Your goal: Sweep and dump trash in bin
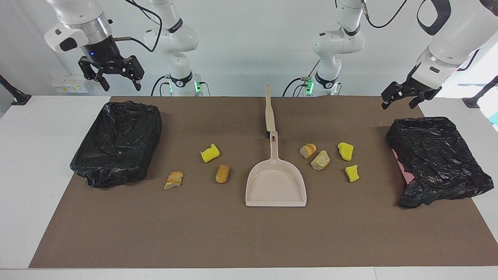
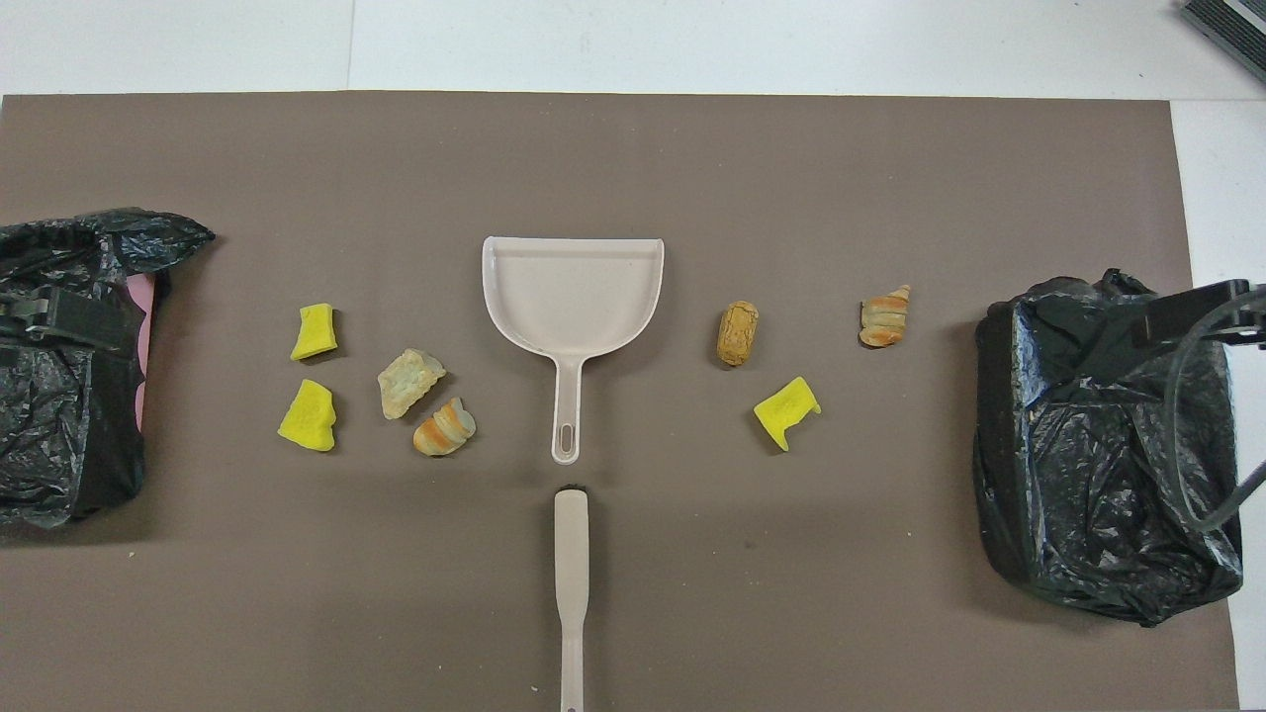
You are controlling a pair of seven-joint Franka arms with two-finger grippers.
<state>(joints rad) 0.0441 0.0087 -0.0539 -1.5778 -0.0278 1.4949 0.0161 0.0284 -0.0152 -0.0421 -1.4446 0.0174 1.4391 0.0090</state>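
Note:
Seven pieces of trash lie on the brown mat. Toward the right arm's end are a yellow sponge chunk point(image 1: 210, 153) point(image 2: 787, 409), a tan bread piece point(image 1: 222, 174) point(image 2: 738, 332) and a striped piece point(image 1: 173, 180) point(image 2: 884, 316). Toward the left arm's end are a striped piece point(image 1: 307, 150) point(image 2: 444, 428), a pale piece point(image 1: 320, 160) point(image 2: 408, 381) and two yellow chunks point(image 1: 345, 151) point(image 1: 352, 173). The beige dustpan point(image 1: 275, 186) point(image 2: 574, 292) lies in the middle. A beige brush point(image 1: 269, 111) point(image 2: 571, 574) lies just nearer the robots. My right gripper point(image 1: 120, 84) and left gripper point(image 1: 398, 104) hang open and empty, high over the bins.
A bin lined with a black bag point(image 1: 118, 142) point(image 2: 1103, 465) stands at the right arm's end of the mat. A second one point(image 1: 439, 159) point(image 2: 59, 396), with pink showing at its side, stands at the left arm's end. White table borders the mat.

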